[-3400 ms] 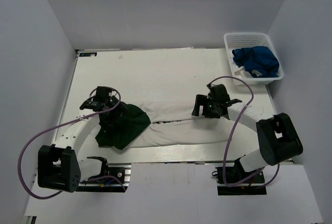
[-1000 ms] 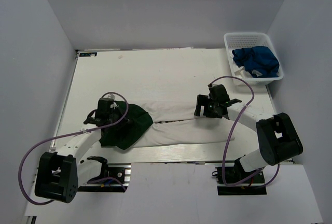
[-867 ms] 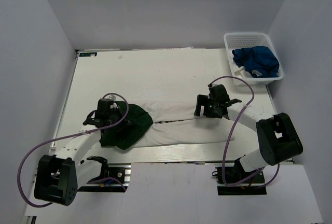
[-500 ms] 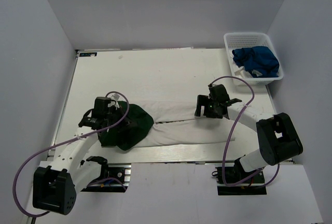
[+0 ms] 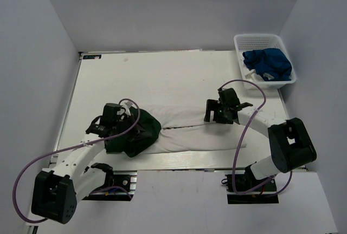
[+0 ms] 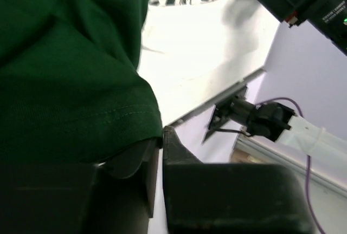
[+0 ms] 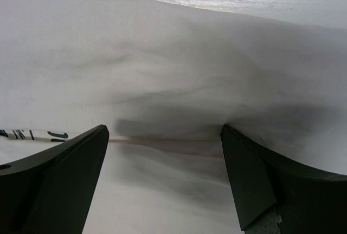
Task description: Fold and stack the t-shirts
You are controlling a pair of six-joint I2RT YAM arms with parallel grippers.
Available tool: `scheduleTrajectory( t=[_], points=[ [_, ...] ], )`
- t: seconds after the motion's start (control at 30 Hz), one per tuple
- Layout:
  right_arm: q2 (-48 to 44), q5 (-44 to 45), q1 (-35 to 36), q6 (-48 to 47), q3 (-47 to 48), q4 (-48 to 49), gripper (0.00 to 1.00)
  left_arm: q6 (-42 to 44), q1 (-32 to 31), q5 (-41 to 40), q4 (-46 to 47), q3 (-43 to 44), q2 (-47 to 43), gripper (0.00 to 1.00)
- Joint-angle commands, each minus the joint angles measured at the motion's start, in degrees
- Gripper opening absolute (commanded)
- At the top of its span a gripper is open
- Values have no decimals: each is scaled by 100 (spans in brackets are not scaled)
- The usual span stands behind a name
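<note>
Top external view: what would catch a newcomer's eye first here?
A white t-shirt lies stretched across the near side of the table, its dark green sleeve pinched by the left jaws. At the far right corner, a white basket holds a royal blue shirt.

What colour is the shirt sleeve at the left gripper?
The sleeve is dark green, clearest in the left wrist view.
</note>
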Motion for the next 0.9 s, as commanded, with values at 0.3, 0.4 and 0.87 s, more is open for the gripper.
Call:
scheduleTrajectory(
  t=[0.3,0.4,0.87],
  points=[
    [-66,94,-22,-178,127,-352,90,195,-1096,911,269,571,953,99],
    [-250,-11,-13,-204,153,-274,90,539,-1509,1183,144,975,1184,99],
    [-429,-1936,715,-1004,1322,-265,90,-134,-1668,-4049,-3524,2715,103,99]
  ],
)
